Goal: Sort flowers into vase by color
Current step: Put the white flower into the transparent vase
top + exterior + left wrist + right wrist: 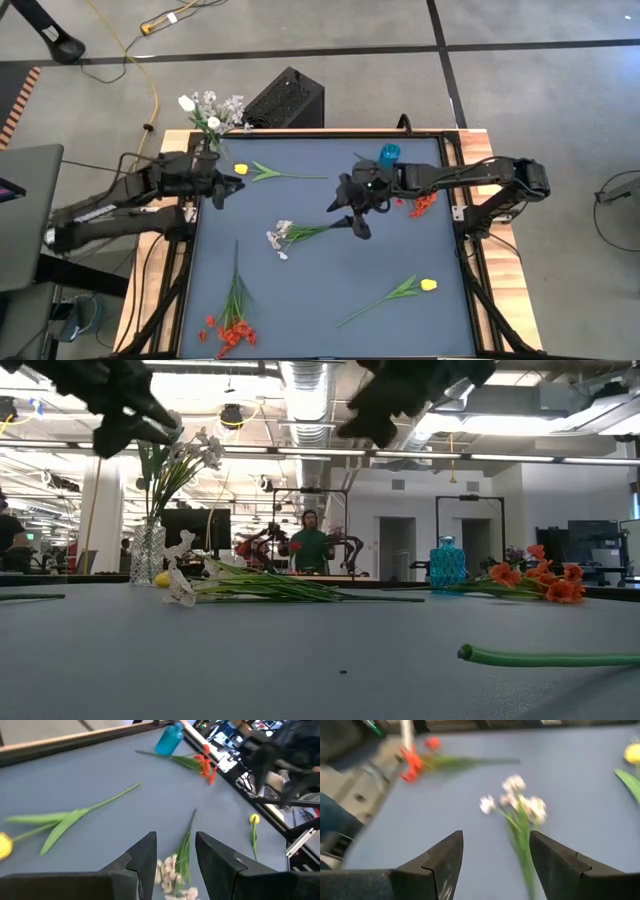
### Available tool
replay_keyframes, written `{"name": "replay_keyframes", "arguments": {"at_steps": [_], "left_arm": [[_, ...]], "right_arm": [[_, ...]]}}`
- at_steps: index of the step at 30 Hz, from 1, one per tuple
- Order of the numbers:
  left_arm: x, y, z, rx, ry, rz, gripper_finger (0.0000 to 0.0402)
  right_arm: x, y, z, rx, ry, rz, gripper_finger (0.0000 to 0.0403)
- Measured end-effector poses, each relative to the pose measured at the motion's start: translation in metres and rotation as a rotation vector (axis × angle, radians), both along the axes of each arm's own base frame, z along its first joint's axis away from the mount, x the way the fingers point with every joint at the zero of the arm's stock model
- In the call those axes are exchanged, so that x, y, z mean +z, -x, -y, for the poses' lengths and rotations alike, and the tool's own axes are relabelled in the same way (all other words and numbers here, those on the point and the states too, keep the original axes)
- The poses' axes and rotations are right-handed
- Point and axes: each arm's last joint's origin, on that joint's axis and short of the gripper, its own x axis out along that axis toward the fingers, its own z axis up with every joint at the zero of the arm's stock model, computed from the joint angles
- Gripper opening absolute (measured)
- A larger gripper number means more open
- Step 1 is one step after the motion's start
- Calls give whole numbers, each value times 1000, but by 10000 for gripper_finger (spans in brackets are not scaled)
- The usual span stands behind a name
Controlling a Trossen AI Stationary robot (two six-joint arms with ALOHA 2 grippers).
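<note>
A white flower [288, 234] lies flat on the blue table [400, 250], and shows in the right wrist view as the white flower [520, 806]. My right gripper [351, 214] hovers open just right of its stem end, fingers [447, 857] apart and off the table. My left gripper [231, 188] is open near the table's left edge, raised, next to a yellow flower [262, 172]; the white flower [173, 871] shows past it. A clear vase [207, 140] with white blooms stands at the far left corner, a blue vase [389, 154] at the far right.
Red-orange flowers lie near the blue vase [423, 203] and at the near left corner [231, 322]. A second yellow flower [402, 291] lies near right. A black box [286, 100] stands beyond the far edge. A person [312, 546] stands far behind the table.
</note>
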Motion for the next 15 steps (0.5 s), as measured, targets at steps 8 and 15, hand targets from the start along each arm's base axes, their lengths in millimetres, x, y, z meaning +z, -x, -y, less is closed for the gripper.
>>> {"name": "replay_keyframes", "arguments": {"at_steps": [8,15], "left_arm": [[-7,-53,30,-132,-154,-59,123],[-25,-89,59,-188,-275,-140,123]], "right_arm": [[-42,10,-1,-43,119,-68,255],[-85,25,8,-106,129,25,255]]}}
